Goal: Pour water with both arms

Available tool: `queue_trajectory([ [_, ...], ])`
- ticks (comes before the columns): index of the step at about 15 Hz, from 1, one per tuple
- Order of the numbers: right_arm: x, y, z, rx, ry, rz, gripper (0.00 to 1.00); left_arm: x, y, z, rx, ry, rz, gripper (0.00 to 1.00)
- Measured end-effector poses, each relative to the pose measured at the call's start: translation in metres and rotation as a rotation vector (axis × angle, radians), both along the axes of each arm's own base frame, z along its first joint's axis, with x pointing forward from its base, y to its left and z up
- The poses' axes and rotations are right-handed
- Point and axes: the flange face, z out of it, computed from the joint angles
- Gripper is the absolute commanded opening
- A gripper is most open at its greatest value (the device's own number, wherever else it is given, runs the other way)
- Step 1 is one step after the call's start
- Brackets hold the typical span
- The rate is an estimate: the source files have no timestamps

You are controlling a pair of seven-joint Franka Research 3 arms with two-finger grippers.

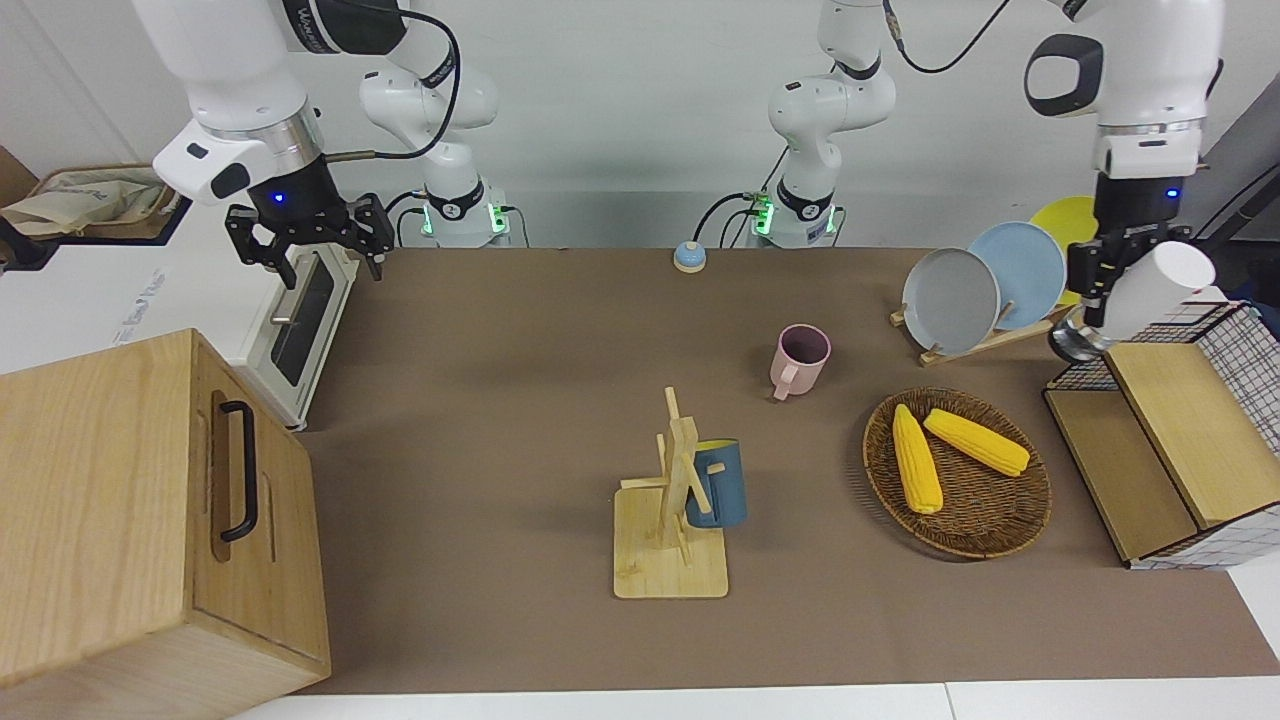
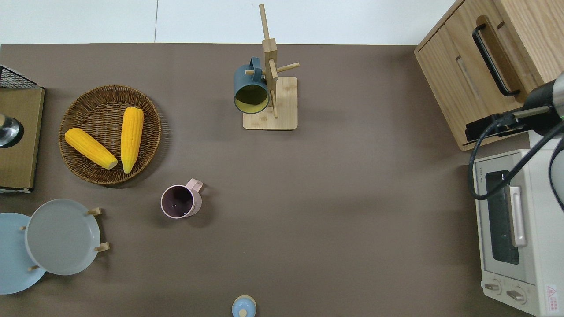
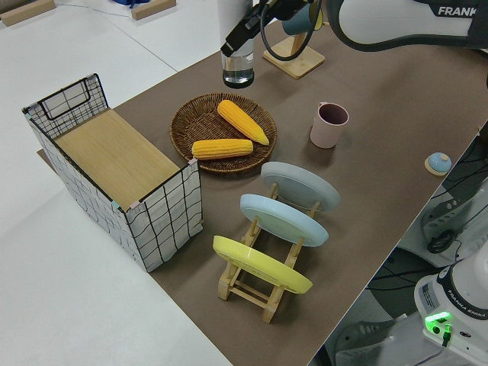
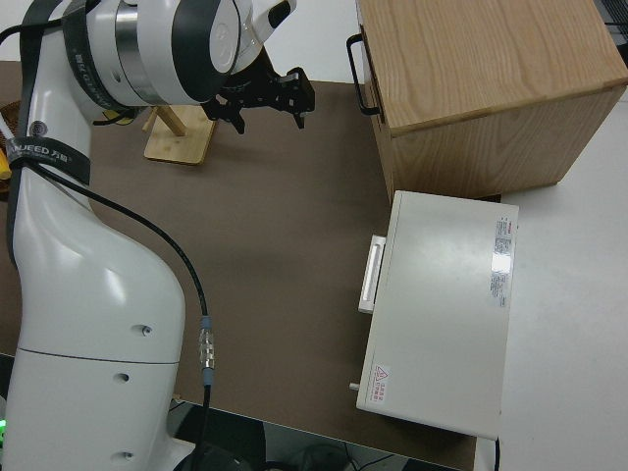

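My left gripper [image 1: 1098, 288] is shut on a white bottle [image 1: 1160, 283] with a clear base [image 3: 238, 67]. It holds the bottle tilted in the air over the wicker tray [image 2: 17, 136] of corn; only the bottle's base [image 2: 8, 131] shows in the overhead view. A pink mug [image 1: 800, 358] stands upright and empty mid-table [image 2: 178, 202], well apart from the bottle. My right gripper [image 1: 310, 243] hangs open with nothing in it over the table near the toaster oven [image 1: 300, 310] at the right arm's end [image 4: 270, 98].
A wicker tray [image 1: 985, 525] holds two corn cobs [image 1: 916, 458]. A blue mug [image 1: 716, 485] hangs on a wooden mug tree [image 1: 672, 560]. A plate rack [image 1: 975, 345] holds three plates. A wooden cabinet [image 1: 110, 520] and a small blue bell [image 1: 689, 257] also stand here.
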Motion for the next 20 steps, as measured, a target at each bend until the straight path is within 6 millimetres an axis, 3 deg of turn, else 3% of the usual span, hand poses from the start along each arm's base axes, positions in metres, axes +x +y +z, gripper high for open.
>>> queue_trajectory([
  [5,0.000,0.000,0.000,0.000,0.000,0.000,0.983,0.017,0.066,0.014,-0.030,-0.059,-0.011,0.00],
  [11,0.000,0.000,0.000,0.000,0.000,0.000,0.983,0.014,0.130,-0.001,-0.029,-0.089,-0.091,0.00],
  [15,0.000,0.000,0.000,0.000,0.000,0.000,0.983,0.005,0.175,-0.027,-0.019,-0.093,-0.140,0.00],
  [20,0.000,0.000,0.000,0.000,0.000,0.000,0.983,0.004,0.213,-0.059,0.010,-0.087,-0.179,0.00],
])
